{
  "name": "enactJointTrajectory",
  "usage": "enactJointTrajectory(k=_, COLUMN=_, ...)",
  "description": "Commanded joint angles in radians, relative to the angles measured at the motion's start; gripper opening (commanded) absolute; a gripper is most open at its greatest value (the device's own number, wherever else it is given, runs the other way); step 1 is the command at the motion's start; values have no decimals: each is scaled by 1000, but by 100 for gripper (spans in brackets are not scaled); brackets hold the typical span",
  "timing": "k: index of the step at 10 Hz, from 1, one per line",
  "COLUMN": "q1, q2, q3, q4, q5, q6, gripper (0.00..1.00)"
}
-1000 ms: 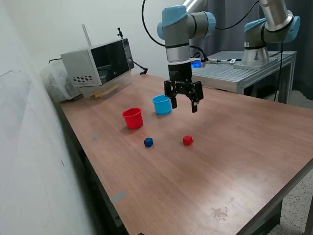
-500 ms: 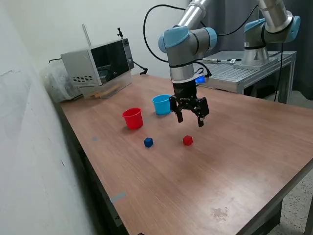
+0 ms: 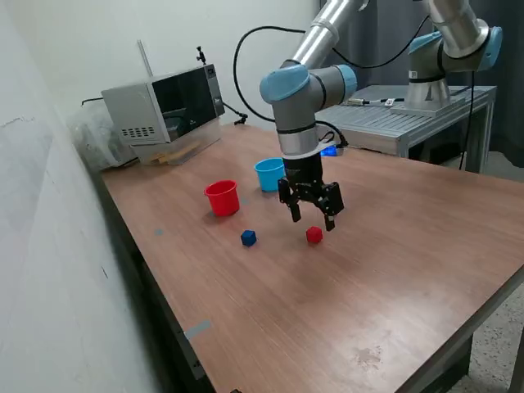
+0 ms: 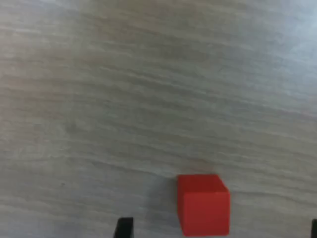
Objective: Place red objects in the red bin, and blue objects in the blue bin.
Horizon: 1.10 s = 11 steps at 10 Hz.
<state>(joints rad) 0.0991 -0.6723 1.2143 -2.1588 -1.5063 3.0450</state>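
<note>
One small red cube (image 3: pixel 313 235) lies on the wooden table; in the wrist view it (image 4: pixel 203 204) sits between my fingertips (image 4: pixel 124 227). One small dark blue cube (image 3: pixel 248 237) lies to the exterior view's left of it. The red cup (image 3: pixel 222 197) and the light blue cup (image 3: pixel 270 174) stand upright behind them. My gripper (image 3: pixel 312 221) is open and empty, hovering just above the red cube. Only one cube of each colour is in view.
A microwave (image 3: pixel 164 105) stands at the table's far corner on the exterior view's left. A metal bench (image 3: pixel 409 115) with a second arm's base (image 3: pixel 427 86) stands behind the table. A patch of tape (image 3: pixel 196 329) and a stain (image 3: pixel 368 356) mark the near tabletop.
My gripper has come down and forward from beside the light blue cup to just above the red cube, staying open. The cubes and cups have not moved.
</note>
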Motion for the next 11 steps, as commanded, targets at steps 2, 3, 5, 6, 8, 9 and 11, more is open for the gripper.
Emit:
enactJointTrajectory(k=2, q1=-7, q2=20, q3=-12, q4=-4, q5=-3, q6=0, gripper=100)
enactJointTrajectory(k=3, q1=-10, q2=28, q3=-12, q4=-4, q5=-3, q6=0, gripper=100)
enactJointTrajectory(k=5, q1=-12, q2=30, q3=-1, q4=-10, q5=-3, q6=0, gripper=100)
enactJointTrajectory(k=6, q1=-12, q2=30, q3=-2, q4=-10, q5=-5, q6=0, gripper=100)
enactJointTrajectory(k=8, q1=-12, q2=30, q3=-2, q4=-16, q5=-8, q6=0, gripper=0)
enactJointTrajectory(k=9, q1=-12, q2=30, q3=-1, q4=-16, q5=-8, q6=0, gripper=0)
enactJointTrajectory(k=11, q1=-12, q2=30, q3=-1, q4=-16, q5=-9, q6=-2, gripper=0)
